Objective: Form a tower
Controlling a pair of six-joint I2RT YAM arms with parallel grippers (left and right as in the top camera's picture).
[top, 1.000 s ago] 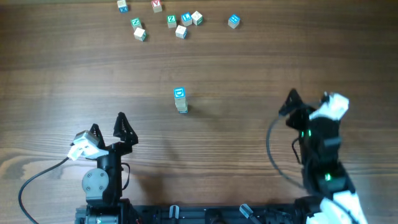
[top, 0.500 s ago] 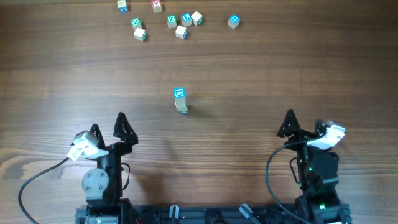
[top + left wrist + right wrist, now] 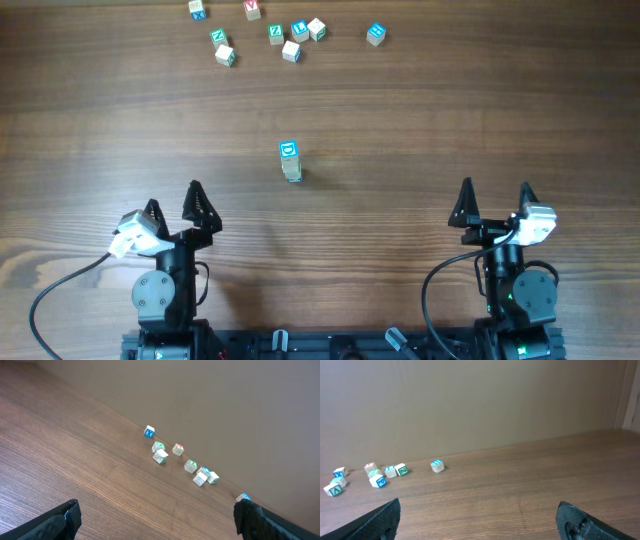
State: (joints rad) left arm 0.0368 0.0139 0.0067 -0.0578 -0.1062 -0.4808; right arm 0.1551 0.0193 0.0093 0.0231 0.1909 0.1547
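The tower (image 3: 290, 161) is a narrow stack of pale wooden cubes with a blue-lettered face on top, standing alone mid-table. It shows in neither wrist view. My left gripper (image 3: 172, 197) sits near the front left, well short of the tower, open and holding nothing (image 3: 157, 512). My right gripper (image 3: 495, 188) sits near the front right, also open and holding nothing (image 3: 479, 507). Both point toward the far side of the table.
Several loose letter cubes (image 3: 275, 33) lie scattered along the far edge, with one blue cube (image 3: 375, 34) apart at their right. The same loose cubes (image 3: 190, 465) (image 3: 377, 480) show in both wrist views before a plain wall. The wooden table (image 3: 420, 110) is bare around the tower.
My right arm has drawn back toward the front edge and squared up, its open fingers now pointing straight ahead. The left arm and the tower have not moved.
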